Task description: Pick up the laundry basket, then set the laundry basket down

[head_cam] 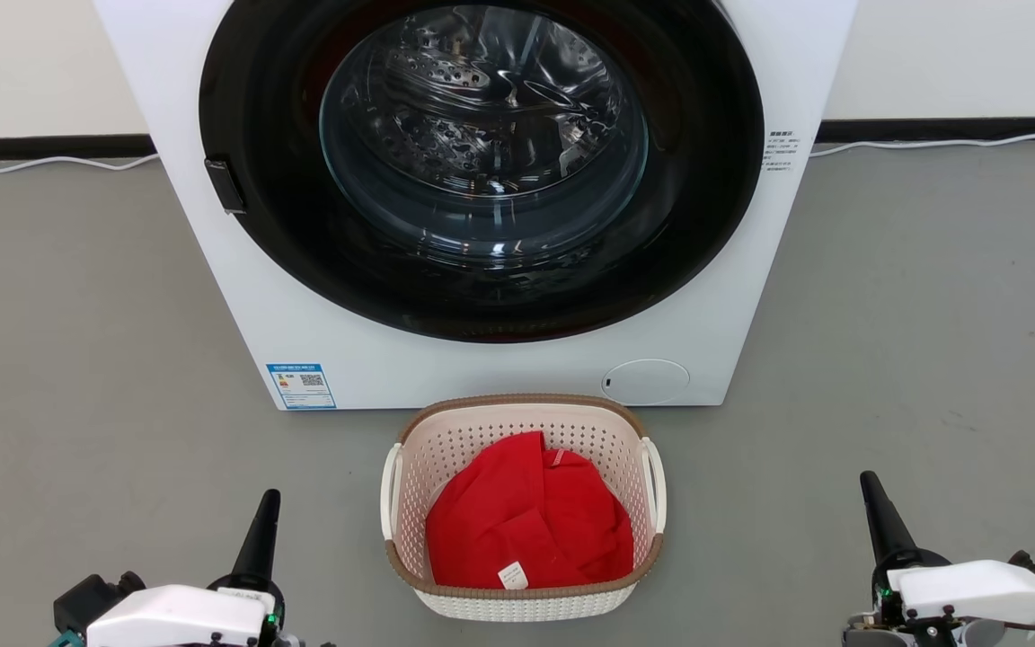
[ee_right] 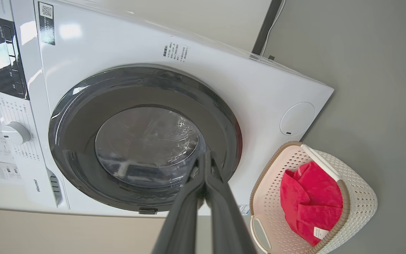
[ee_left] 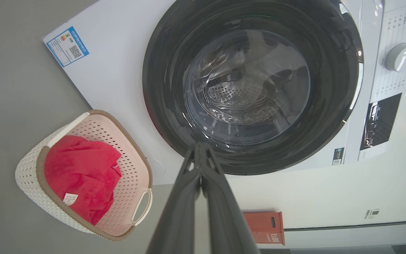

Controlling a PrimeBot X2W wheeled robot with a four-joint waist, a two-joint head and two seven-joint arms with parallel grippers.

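On the floor (head_cam: 77, 359) just before the washer (head_cam: 482, 377), the basket (head_cam: 517, 604) sits between the left tool (head_cam: 268, 508) and right tool (head_cam: 871, 492), both pressed together and empty; stiff, light plastic holding a soft red cloth (head_cam: 526, 530), it likely lifts best by its two side handles (head_cam: 389, 490).

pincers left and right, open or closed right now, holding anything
Left pincer: closed, holding nothing.
Right pincer: closed, holding nothing.
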